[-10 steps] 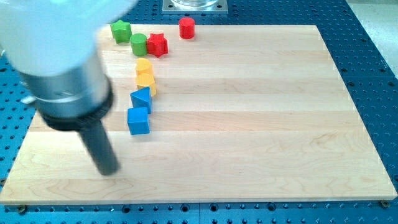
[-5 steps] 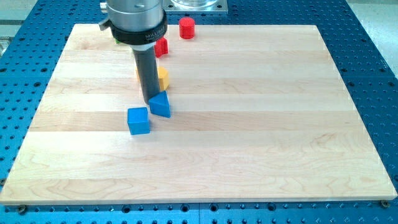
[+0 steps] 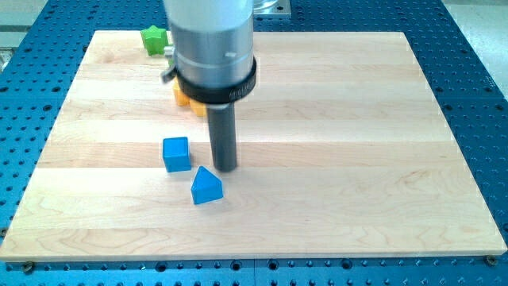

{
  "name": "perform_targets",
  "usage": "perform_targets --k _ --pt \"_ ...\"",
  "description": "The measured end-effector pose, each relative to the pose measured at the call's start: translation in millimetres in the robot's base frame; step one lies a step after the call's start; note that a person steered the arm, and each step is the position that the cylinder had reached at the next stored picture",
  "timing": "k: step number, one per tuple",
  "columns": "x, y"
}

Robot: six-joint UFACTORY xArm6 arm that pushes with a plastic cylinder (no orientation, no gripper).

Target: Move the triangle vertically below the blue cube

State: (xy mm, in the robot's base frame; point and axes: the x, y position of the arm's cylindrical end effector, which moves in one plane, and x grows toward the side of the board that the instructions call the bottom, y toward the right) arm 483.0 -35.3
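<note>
We are working on a wooden board (image 3: 333,159) with our rod standing near its middle-left; we carry no jaws at all, only my tip (image 3: 226,168), so nothing is being clenched or released. My tip is resting just above and to the view's right of the blue triangle (image 3: 206,187), close to its upper edge, though we cannot tell whether it is touching. The blue cube (image 3: 177,153) is sitting to the view's left of my tip, and the triangle is lying below it but offset toward the view's right, so we are judging the task as nearly done, needing a short nudge to the view's left.

The triangle is looking small, light and rigid, likely sliding easily on the smooth wood and prone to spinning if pressed off-centre. We cannot grasp it; we are judging the best contact to be the middle of its right-hand face, pushing squarely.

An orange block (image 3: 184,98) is peeking out behind the arm's housing, and a green block (image 3: 153,39) is sitting near the view's top left
</note>
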Motion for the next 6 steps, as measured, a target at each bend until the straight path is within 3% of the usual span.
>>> perform_targets --k 1,2,3,4,6 --pt "-22.4 0.5" --pt "15.8 1.5" --pt "67.9 -34.4" --pt "83.3 -37.4" --pt "72.3 -146.1"
